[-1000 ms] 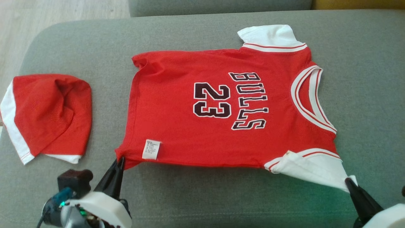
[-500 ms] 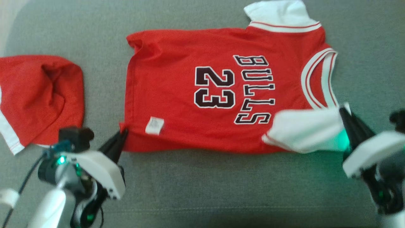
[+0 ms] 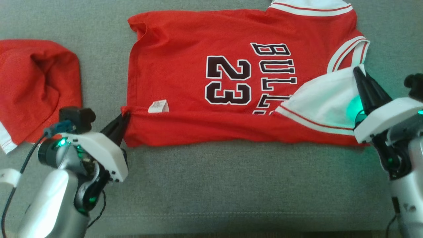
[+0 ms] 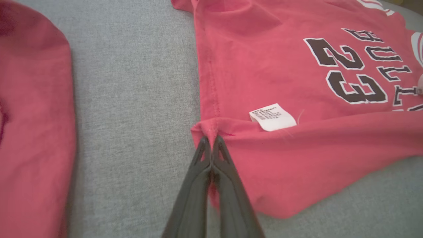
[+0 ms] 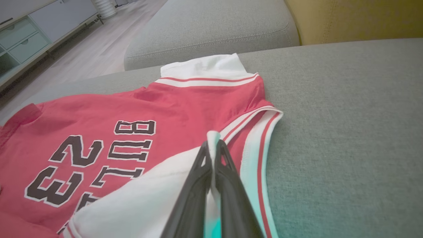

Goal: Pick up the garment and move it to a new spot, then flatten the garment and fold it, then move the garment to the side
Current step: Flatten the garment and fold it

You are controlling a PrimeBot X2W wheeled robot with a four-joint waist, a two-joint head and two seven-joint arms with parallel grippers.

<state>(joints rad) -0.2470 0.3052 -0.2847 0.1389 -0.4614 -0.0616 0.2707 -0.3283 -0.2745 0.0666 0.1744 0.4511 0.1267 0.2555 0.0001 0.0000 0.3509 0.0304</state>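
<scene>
Grey sofa cushion (image 3: 211, 185) spreads across the head view, with the red jersey (image 3: 185, 76) lying in the middle, printed "23" and "BULLS" in black outlined in white. At its near left hem corner the left gripper (image 3: 124, 116) is clamped on the cloth. The right gripper (image 3: 357, 70) pinches the white sleeve (image 3: 320, 99), which is drawn over the last letters. A second red garment (image 3: 36, 86) lies well to the left.

Left wrist view: the clenched gripper bites the hem corner near a white care label (image 4: 272, 116), its print too small to read.

Right wrist view: the sleeve tip is squeezed just beside the striped neckline (image 5: 261, 132), and a yellow cushion (image 5: 353, 19) sits far behind.
</scene>
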